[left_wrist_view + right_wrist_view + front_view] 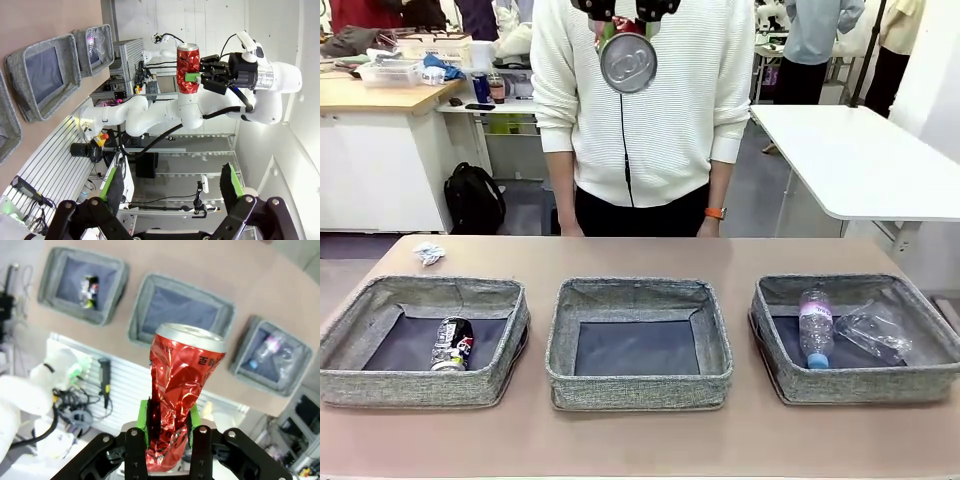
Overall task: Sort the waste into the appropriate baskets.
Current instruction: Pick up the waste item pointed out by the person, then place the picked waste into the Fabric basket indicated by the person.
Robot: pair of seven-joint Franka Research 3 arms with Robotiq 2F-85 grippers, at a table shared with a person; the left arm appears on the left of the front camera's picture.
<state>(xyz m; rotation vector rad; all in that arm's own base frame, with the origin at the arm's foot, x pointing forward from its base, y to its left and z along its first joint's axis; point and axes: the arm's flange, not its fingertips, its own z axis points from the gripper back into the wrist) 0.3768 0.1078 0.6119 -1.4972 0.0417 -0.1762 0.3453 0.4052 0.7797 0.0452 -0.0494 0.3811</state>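
Fingers (pixel 136 455) of our right arm pinch a crushed red soda can (pixel 180 390); our left fingers (pixel 114 189) gape wide, empty. From the front we see its silver end.

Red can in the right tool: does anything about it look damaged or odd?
Yes. The red can is badly crumpled along its body, with only the top rim intact; the right tool pinches its crushed bottom end. A paper wad also lies on the table, behind the left basket.
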